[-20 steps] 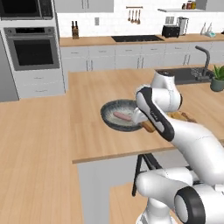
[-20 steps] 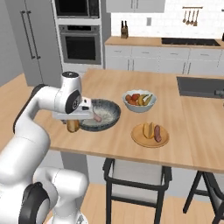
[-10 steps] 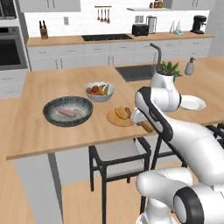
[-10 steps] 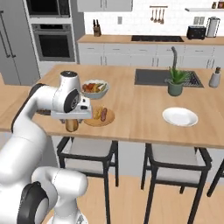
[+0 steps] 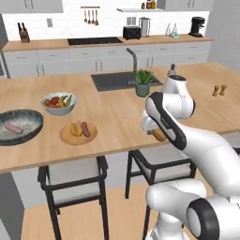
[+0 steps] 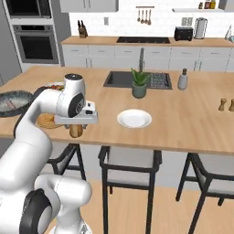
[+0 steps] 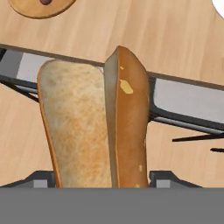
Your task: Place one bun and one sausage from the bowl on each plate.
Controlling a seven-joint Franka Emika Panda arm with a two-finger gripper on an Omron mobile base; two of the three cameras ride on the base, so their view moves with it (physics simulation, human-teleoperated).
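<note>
Golden bun (image 7: 100, 127) sits clamped in the half-spread pincer (image 6: 76, 130)

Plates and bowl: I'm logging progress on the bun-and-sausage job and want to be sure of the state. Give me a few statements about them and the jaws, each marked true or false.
1. The glossy white round plate has nothing on it. True.
2. The tan wooden plate carries a bun and a pinkish-brown sausage. True.
3. The wide dark grey bowl holds two sausages. False: one lone sausage shows in it.
4. The jaws are empty. False: the gripper has its jaws closed on a golden-orange hot-dog bun.
5. The held bun rests on the white plate. False: it hangs at the counter's edge, apart from that plate.
</note>
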